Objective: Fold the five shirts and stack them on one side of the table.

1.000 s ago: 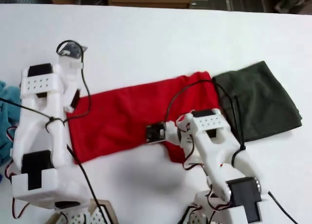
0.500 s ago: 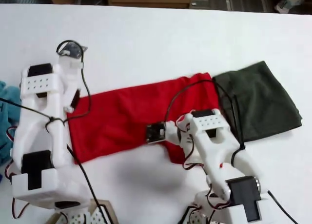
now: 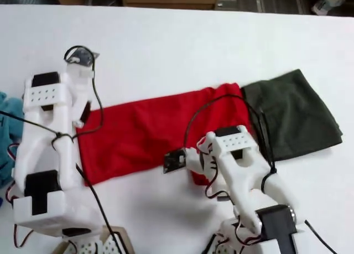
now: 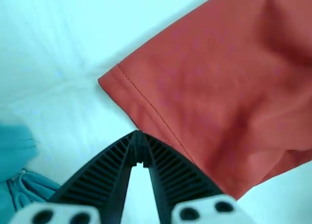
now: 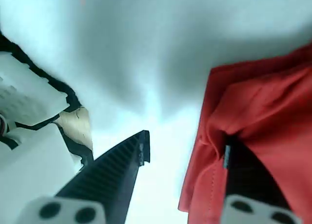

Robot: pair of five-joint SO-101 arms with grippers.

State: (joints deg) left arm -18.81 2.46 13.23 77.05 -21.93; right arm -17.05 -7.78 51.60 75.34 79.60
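Observation:
A red shirt (image 3: 144, 132), folded into a long strip, lies across the middle of the white table (image 3: 166, 43). My left gripper (image 4: 140, 138) is shut, its tips right at the hem of the red shirt (image 4: 219, 87) near that end's corner. I cannot tell whether it pinches cloth. My right gripper (image 5: 185, 153) is open at the strip's near edge toward its other end. One finger (image 5: 126, 160) hangs over bare table and the other sits in a fold of the red shirt (image 5: 263, 112). A folded dark green shirt (image 3: 293, 113) lies just right of the red one.
A crumpled teal shirt (image 3: 5, 118) lies at the table's left edge, beside the left arm, and its cloth (image 4: 14, 151) is close to my left gripper. The left arm's base (image 5: 29, 107) stands at the near edge. The far half of the table is bare.
The right arm has drawn back toward the near edge and slightly left, and its wrist has turned. The left arm and the shirts have stayed put.

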